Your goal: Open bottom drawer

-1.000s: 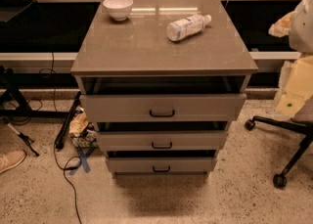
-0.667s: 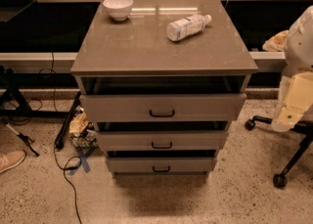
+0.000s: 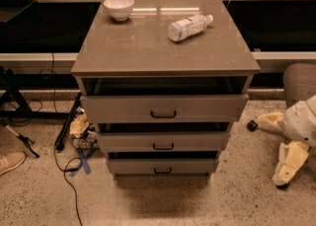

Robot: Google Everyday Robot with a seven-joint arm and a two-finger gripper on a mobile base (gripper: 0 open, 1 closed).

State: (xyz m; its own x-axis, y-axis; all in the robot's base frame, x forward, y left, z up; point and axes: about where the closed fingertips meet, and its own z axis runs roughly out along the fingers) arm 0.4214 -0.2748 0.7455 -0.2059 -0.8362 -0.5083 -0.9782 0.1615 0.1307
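Observation:
The grey-brown cabinet (image 3: 163,47) has three drawers. The bottom drawer (image 3: 133,166) is the lowest, with a small black bar handle (image 3: 162,170) at its centre and a thin dark gap above its front. The middle drawer (image 3: 128,142) and the top drawer (image 3: 118,109) sit above it, each with a dark gap over it. My gripper (image 3: 284,158), cream-coloured, hangs low near the floor to the right of the cabinet. It is about level with the bottom drawer, well apart from it and touching nothing.
A white bowl (image 3: 119,7) and a plastic bottle (image 3: 188,26) lying on its side rest on the cabinet top. A chair (image 3: 298,82) with a castor (image 3: 252,125) stands at the right. Cables, bags (image 3: 81,129) and a shoe (image 3: 11,161) lie at the left.
My arm and gripper have dropped from beside the cabinet top at the right edge down to near the floor. The drawers have not moved.

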